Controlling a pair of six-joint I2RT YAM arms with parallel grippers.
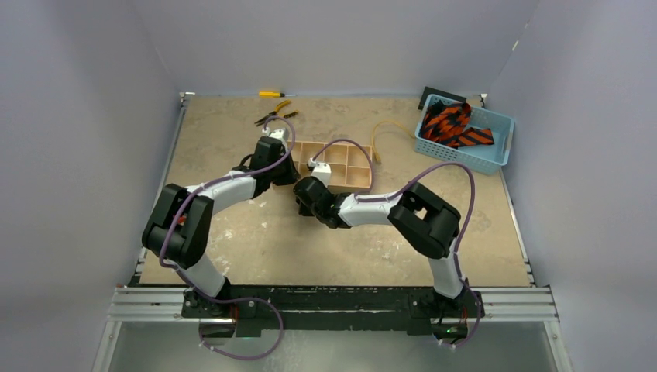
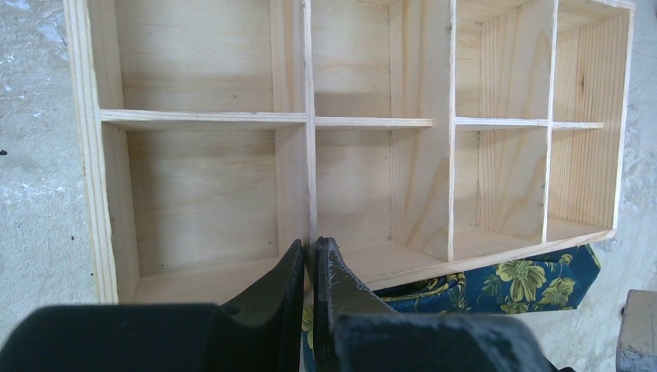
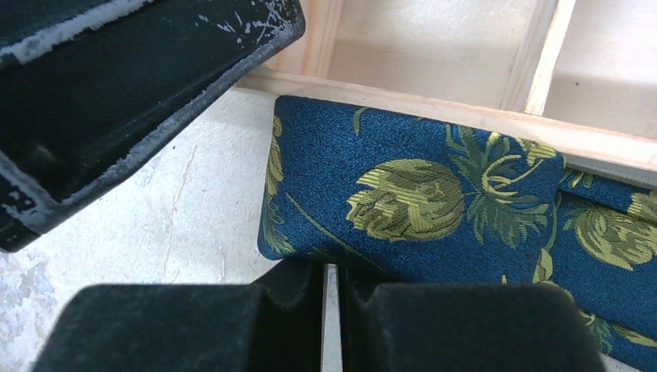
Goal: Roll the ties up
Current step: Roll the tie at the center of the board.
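Observation:
A dark blue tie (image 3: 403, 170) with yellow-green flowers lies folded on the table against the near wall of a wooden divided box (image 3: 465, 124). My right gripper (image 3: 331, 267) is shut to a thin slit on the tie's near edge. My left gripper (image 2: 314, 248) is shut, with its tips at the box's near wall (image 2: 93, 170). The blue tie (image 2: 527, 283) shows below and to the right of it. One left finger (image 3: 155, 85) hangs over the tie's left end. Orange-red ties with black stripes (image 1: 449, 124) lie in a basket. In the top view the arms hide the blue tie.
The wooden box (image 1: 358, 188) sits mid-table, with both wrists crowded at its near left corner. A light blue basket (image 1: 496, 155) stands at the back right. A thin yellow cord (image 1: 385, 128) lies just right of the box, at its back right end. Pliers (image 1: 275, 116) and a yellow-handled tool (image 1: 271, 94) lie at the back.

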